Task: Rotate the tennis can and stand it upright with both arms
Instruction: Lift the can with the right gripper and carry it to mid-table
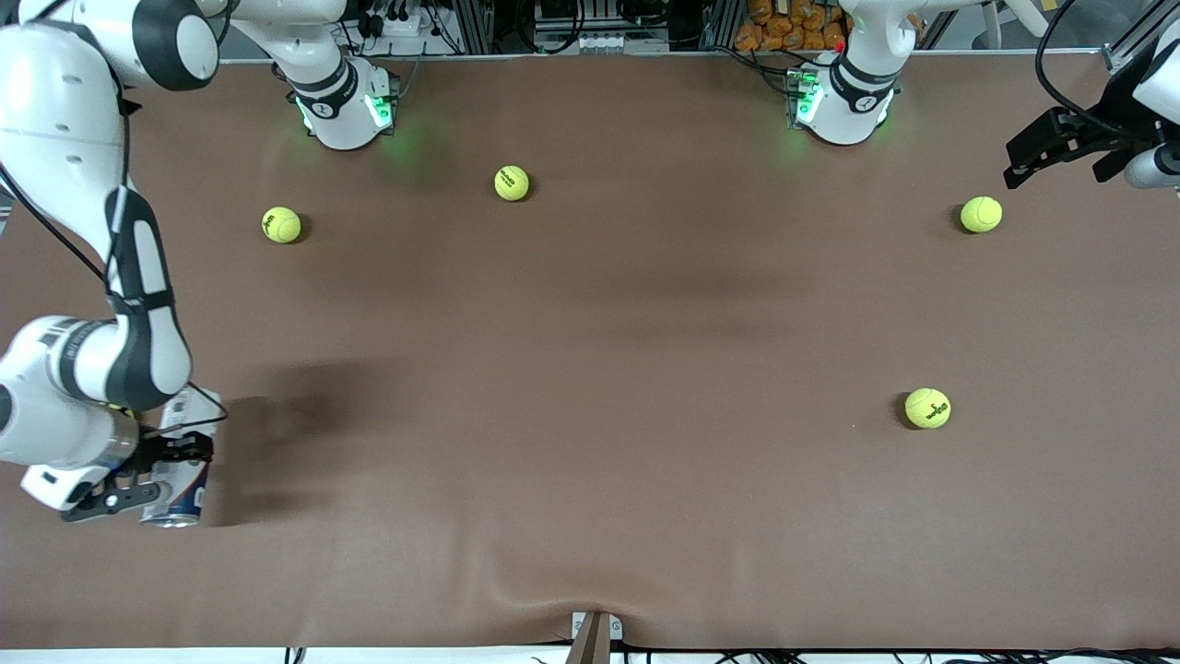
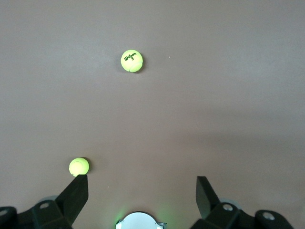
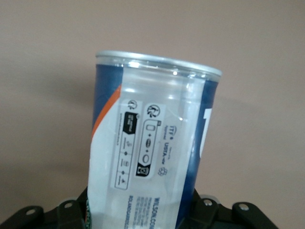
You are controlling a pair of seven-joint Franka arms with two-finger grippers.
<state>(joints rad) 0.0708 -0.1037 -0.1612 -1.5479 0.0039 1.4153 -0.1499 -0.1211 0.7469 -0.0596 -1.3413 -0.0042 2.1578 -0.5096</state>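
Note:
The tennis can (image 1: pixel 182 461) is a clear tube with a white and dark-blue label, at the right arm's end of the table near the front camera. Its silver rim (image 1: pixel 171 521) points toward that camera. My right gripper (image 1: pixel 171 454) is shut across the can's middle. In the right wrist view the can (image 3: pixel 152 143) fills the picture, with the right gripper (image 3: pixel 143 212) clamped on both sides of it and the rim (image 3: pixel 159 62) at the end away from the wrist. My left gripper (image 1: pixel 1051 148) is open and empty, up in the air over the left arm's end of the table, and shows wide open in its wrist view (image 2: pixel 141 193).
Several yellow-green tennis balls lie loose on the brown table (image 1: pixel 590 369): two close to the right arm's base (image 1: pixel 281 224) (image 1: pixel 512 183), one under the left gripper's side (image 1: pixel 981 214), one nearer the front camera (image 1: pixel 927 408). The left wrist view shows two balls (image 2: pixel 132 60) (image 2: pixel 79 166).

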